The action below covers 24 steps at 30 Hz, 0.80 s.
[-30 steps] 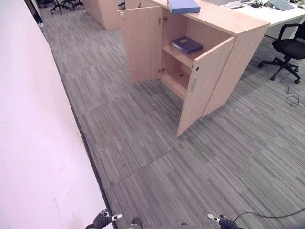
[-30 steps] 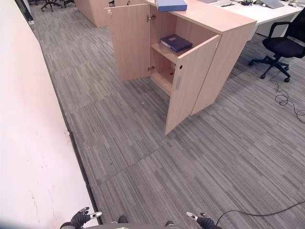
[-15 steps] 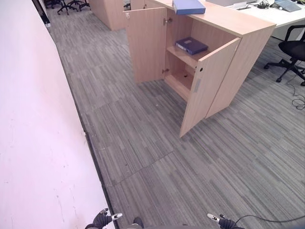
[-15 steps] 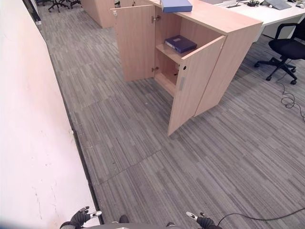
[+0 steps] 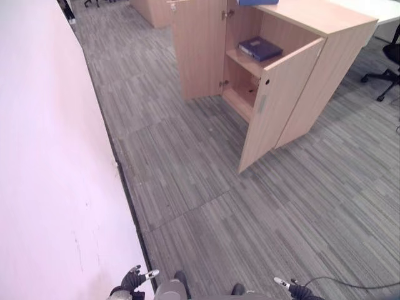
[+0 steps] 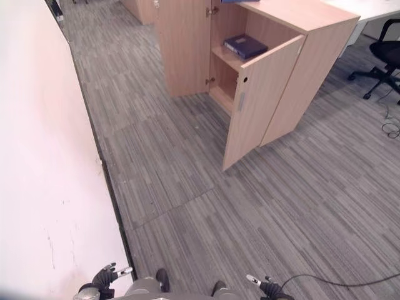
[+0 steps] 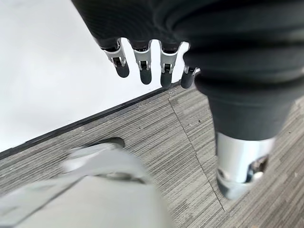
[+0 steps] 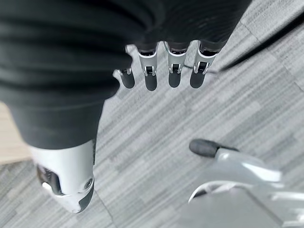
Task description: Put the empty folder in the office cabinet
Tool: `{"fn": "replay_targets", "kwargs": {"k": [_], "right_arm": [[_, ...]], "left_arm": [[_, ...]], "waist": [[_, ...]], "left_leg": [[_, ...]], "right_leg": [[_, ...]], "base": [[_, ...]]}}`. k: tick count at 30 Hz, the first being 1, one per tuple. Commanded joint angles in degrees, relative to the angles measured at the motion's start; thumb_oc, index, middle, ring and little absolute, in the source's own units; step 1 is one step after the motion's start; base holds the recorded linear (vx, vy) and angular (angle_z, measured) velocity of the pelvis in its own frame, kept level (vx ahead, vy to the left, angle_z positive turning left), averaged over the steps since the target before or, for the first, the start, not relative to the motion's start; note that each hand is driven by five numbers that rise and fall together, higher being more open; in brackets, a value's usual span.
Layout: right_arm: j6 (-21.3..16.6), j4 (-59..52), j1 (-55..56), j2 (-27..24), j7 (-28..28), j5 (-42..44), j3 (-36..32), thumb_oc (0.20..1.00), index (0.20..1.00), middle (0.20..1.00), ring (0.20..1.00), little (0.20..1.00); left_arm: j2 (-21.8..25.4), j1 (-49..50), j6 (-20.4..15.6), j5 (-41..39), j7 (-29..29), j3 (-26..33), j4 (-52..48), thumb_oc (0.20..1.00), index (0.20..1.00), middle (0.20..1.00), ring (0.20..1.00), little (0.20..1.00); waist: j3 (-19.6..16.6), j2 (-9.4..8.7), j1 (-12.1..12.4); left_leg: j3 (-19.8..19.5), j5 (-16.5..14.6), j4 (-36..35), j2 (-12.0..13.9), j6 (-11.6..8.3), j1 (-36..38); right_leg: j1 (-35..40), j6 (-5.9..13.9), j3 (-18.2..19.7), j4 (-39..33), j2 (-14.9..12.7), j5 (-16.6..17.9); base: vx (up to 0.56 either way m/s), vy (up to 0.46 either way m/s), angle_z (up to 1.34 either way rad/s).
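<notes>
The office cabinet [image 5: 294,94] of light wood stands on the carpet at the far right, both doors swung open. A dark blue folder [image 5: 259,48] lies flat on its upper shelf. The edge of a second blue folder [image 5: 257,2] lies on the cabinet's top. My left hand [image 5: 134,278] hangs low at my side, far from the cabinet; its fingers [image 7: 142,66] are straight and hold nothing. My right hand [image 5: 289,287] hangs low on the other side, its fingers [image 8: 171,71] straight and empty too.
A white wall [image 5: 50,156] runs along the left with a dark skirting strip. A black office chair [image 6: 384,56] stands beyond the cabinet at the right. Grey carpet [image 5: 187,175] lies between me and the cabinet.
The whole picture has shifted: the camera has moved, and the cabinet now sits higher in the view. Both hands stay hanging at my sides, empty.
</notes>
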Motion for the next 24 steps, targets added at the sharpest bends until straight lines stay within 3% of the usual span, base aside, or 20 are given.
{"fn": "replay_targets", "kwargs": {"k": [1,2,3,5,9,12,16,21,22,24], "right_arm": [[-1.03,0.93,-0.17,-2.63,-1.71,1.24,0.35,1.000,1.000,1.000,1.000,1.000],[-1.07,1.03,-0.15,-2.86,-1.82,1.37,0.12,1.000,1.000,1.000,1.000,1.000],[-1.19,1.32,-0.22,-3.17,-2.05,1.56,-0.19,1.000,1.000,1.000,1.000,1.000],[-1.36,1.49,-0.70,-3.45,-2.35,1.82,-0.23,1.000,1.000,1.000,1.000,1.000],[-1.42,1.44,-1.25,-3.52,-2.55,1.80,0.31,1.000,1.000,1.000,1.000,1.000],[-1.38,1.53,-1.55,-3.15,-2.49,1.68,0.89,1.000,1.000,1.000,1.000,1.000],[-1.57,1.40,-1.70,-1.61,-2.17,1.89,1.28,1.000,1.000,1.000,1.000,1.000],[-1.54,1.09,-1.35,0.80,-2.31,3.39,0.27,1.000,1.000,1.000,1.000,1.000],[-1.43,1.11,-1.58,1.14,-2.42,3.79,0.11,1.000,1.000,1.000,1.000,1.000],[-1.43,0.38,-3.23,2.01,-2.49,4.01,0.76,1.000,1.000,1.000,1.000,1.000]], "left_arm": [[2.00,-1.53,-1.66,-3.14,1.28,-0.45,-2.05,1.000,1.000,1.000,1.000,1.000],[2.16,-1.35,-1.69,-3.36,1.41,-0.31,-2.38,1.000,1.000,1.000,1.000,1.000],[2.11,-1.08,-1.66,-3.56,1.62,-0.28,-2.15,1.000,1.000,1.000,1.000,1.000],[2.22,-1.09,-1.51,-3.97,1.86,-0.09,-1.91,1.000,1.000,1.000,1.000,1.000],[2.72,-1.14,-1.85,-5.22,2.26,0.59,-1.78,1.000,1.000,1.000,1.000,1.000],[2.82,-0.59,-1.84,-5.80,2.49,1.26,-1.49,1.000,1.000,1.000,1.000,1.000],[2.91,0.00,-1.68,-5.89,2.14,1.86,0.02,1.000,1.000,1.000,1.000,1.000],[4.29,-0.52,-1.41,-5.73,2.25,1.80,0.38,1.000,1.000,1.000,1.000,1.000],[4.73,-0.95,-1.44,-5.73,2.35,1.74,0.36,1.000,1.000,1.000,1.000,1.000],[6.15,-1.93,-1.52,-4.96,2.04,0.78,-0.50,1.000,1.000,1.000,1.000,1.000]], "waist": [[0.61,1.19,0.10],[0.50,1.45,0.25],[0.60,2.14,0.81],[0.89,3.01,1.32],[1.58,3.04,2.76],[1.36,3.05,3.76],[-0.25,2.92,4.96],[-1.09,0.76,5.97],[-1.10,0.15,6.07],[-1.40,-1.50,5.84]], "left_leg": [[-1.30,2.21,-4.95,4.04,0.47,5.09],[-2.16,2.14,-8.00,4.89,0.53,4.89],[-3.73,4.37,-16.34,6.91,-0.30,4.77],[-4.75,9.15,-22.74,9.78,-1.77,4.01],[-5.37,12.16,-29.53,13.91,-2.86,2.36],[-6.65,13.78,-30.74,16.02,-4.07,1.87],[-7.07,14.82,-30.20,16.18,-4.49,1.31],[-6.44,11.90,-26.24,14.40,-4.14,-0.85],[-6.05,10.91,-25.49,13.47,-3.53,-0.93],[-4.29,7.14,-24.06,9.96,-0.34,-0.86]], "right_leg": [[5.40,5.35,0.27,1.55,1.17,-3.73],[5.69,5.74,0.64,1.73,1.24,-4.14],[6.73,6.88,1.33,2.31,1.15,-5.13],[8.08,7.83,2.21,2.82,1.16,-6.50],[10.86,9.43,4.35,4.26,0.28,-9.22],[12.24,10.31,6.17,4.90,-0.46,-10.88],[12.34,11.86,6.73,5.62,-1.93,-11.50],[10.96,13.74,5.93,7.73,-4.72,-9.68],[9.73,14.56,5.79,9.70,-5.86,-7.28],[3.78,16.53,6.75,17.68,-9.08,-0.69]], "base": [[0.16,0.115,-0.01],[0.30,0.242,-0.06],[0.27,0.265,-0.12],[0.26,0.237,-0.12],[0.24,0.205,-0.23],[0.20,0.229,-0.34],[0.20,0.330,-0.30],[0.16,0.296,0.11],[0.14,0.374,0.17],[0.18,0.558,0.24]]}}
